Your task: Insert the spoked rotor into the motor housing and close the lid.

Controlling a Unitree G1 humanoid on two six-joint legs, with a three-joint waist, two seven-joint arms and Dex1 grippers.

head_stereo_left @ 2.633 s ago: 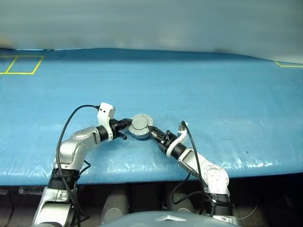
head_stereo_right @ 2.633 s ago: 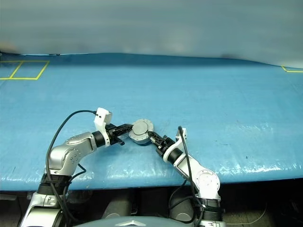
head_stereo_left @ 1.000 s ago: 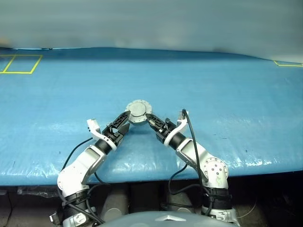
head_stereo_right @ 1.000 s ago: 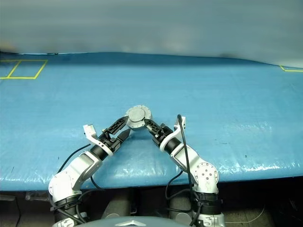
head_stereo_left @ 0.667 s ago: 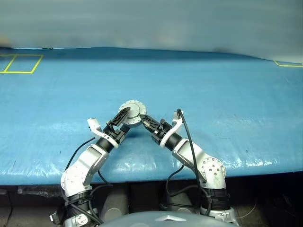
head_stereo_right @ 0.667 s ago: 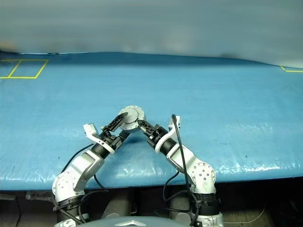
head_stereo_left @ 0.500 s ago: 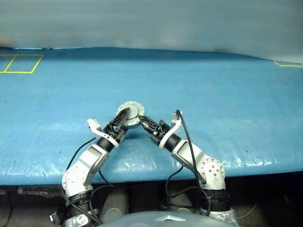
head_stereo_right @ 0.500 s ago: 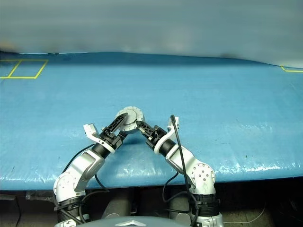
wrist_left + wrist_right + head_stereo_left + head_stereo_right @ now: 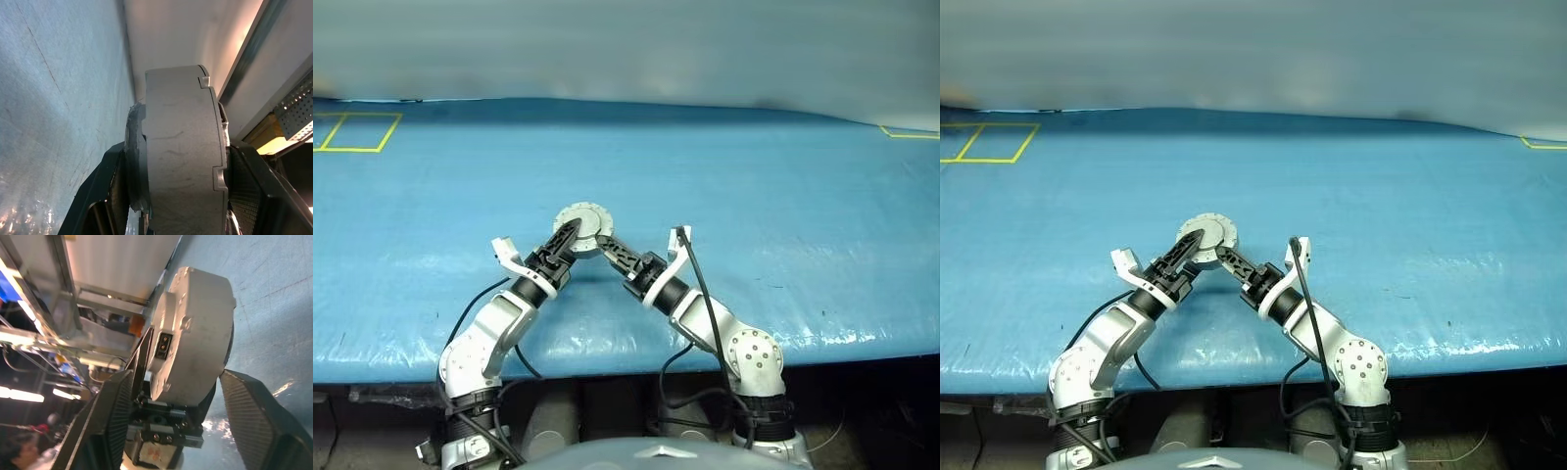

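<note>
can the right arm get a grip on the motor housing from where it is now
Probably yes. The motor housing sits between the right tool's open fingers, nothing between them. The left tool already clamps it on both faces, so fingers may crowd.

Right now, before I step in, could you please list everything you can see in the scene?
Motor housing: one, grey, round, raised over the near middle of the table, between the two claws.
Table cover: one, blue, spread over the whole tabletop.
Yellow tape marks: two sets, yellow, at the far left and far right corners of the table.
Backdrop: one, grey, behind the table.
Left claw: one, black fingers, closed on the motor housing from both sides.
Right claw: one, black fingers, open around the motor housing, with a gap at one finger.
</note>
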